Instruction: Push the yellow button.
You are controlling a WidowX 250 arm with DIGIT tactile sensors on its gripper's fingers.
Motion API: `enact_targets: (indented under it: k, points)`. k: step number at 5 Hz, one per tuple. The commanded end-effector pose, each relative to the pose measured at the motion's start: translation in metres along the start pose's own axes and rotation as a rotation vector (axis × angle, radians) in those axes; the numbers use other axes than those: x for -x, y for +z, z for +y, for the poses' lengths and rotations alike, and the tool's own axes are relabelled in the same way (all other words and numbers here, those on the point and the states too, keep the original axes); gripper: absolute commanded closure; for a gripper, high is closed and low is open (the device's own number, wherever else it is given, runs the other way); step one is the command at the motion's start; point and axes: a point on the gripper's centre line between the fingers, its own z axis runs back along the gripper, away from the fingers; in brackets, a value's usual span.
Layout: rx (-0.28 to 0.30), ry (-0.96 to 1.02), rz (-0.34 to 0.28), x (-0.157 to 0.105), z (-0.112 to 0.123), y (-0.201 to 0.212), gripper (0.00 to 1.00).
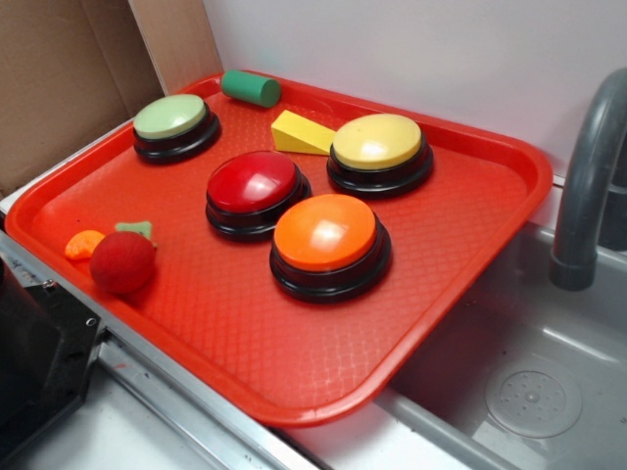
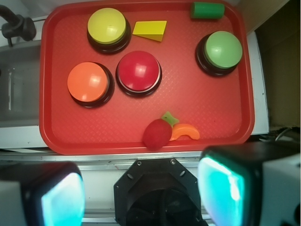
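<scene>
The yellow button (image 1: pixel 378 142) (image 2: pixel 107 26), a glossy yellow dome on a black base, sits at the tray's far right in the exterior view and near its top left corner in the wrist view. My gripper (image 2: pixel 141 193) hangs high above the robot's base, short of the red tray (image 2: pixel 197 117), well away from the button. Its two fingers (image 2: pixel 225 186) stand wide apart with nothing between them. The exterior view does not show the gripper.
On the red tray (image 1: pixel 245 333) also stand a red button (image 1: pixel 254 186), an orange button (image 1: pixel 326 235) and a pale green button (image 1: pixel 172 119). A yellow wedge (image 1: pixel 299 134), green cylinder (image 1: pixel 251 88) and red toy fruit (image 1: pixel 121 261) lie there. A sink with faucet (image 1: pixel 588 186) is right.
</scene>
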Motion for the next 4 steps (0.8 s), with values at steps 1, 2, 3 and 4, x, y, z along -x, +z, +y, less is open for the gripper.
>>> enact_targets:
  k: [1,2,3,4]
  points:
    - [0.0,0.0,0.0,0.0,0.0,0.0,0.0]
    - [-0.03,-0.132,0.047,-0.046,-0.023,-0.024,0.0]
    - [-0.09,-0.16,0.018,-0.077,-0.041,-0.038,0.0]
    - [-0.161,-0.13,-0.108,-0.104,-0.046,-0.055,0.0]
